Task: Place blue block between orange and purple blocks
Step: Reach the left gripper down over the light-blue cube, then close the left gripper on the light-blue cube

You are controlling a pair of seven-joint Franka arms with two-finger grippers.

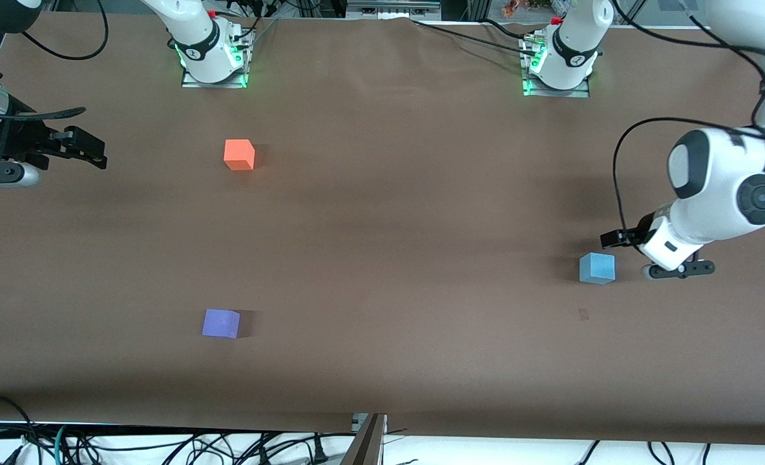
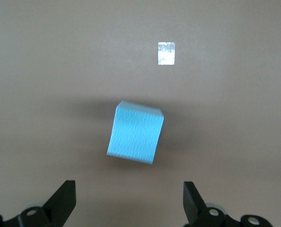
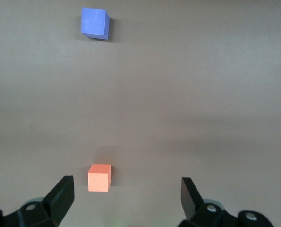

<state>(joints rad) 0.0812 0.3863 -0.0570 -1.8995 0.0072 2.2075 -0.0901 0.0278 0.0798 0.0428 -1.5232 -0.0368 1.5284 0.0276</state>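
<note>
My brown, cloth-covered counter (image 1: pixel 382 213) spreads wide beneath both of my white arms, whose bases stand along its edge farthest from the front camera. My left gripper (image 1: pixel 660 255) hangs low over the counter at the left arm's end, jaws spread wide and holding nothing, just beside the small light sky-blue matte cube (image 1: pixel 597 268), which sits flat on the counter without touching me. Seen from my left wrist, that blue cube (image 2: pixel 135 137) lies ahead of my open jaws, turned slightly askew to them, with a small pale patch (image 2: pixel 166 53) on the cloth near it. My right gripper (image 1: pixel 79 148) waits raised over the right arm's end of the counter, jaws likewise parted wide and empty. The small bright orange matte cube (image 1: pixel 239 154) rests toward that end, farther from the front camera, and the small violet-purple matte cube (image 1: pixel 221 323) rests nearer that camera, well apart from the orange one with bare cloth between them. My right wrist camera shows both, the orange cube (image 3: pixel 99 177) close by and the purple cube (image 3: pixel 94 23) farther off.
</note>
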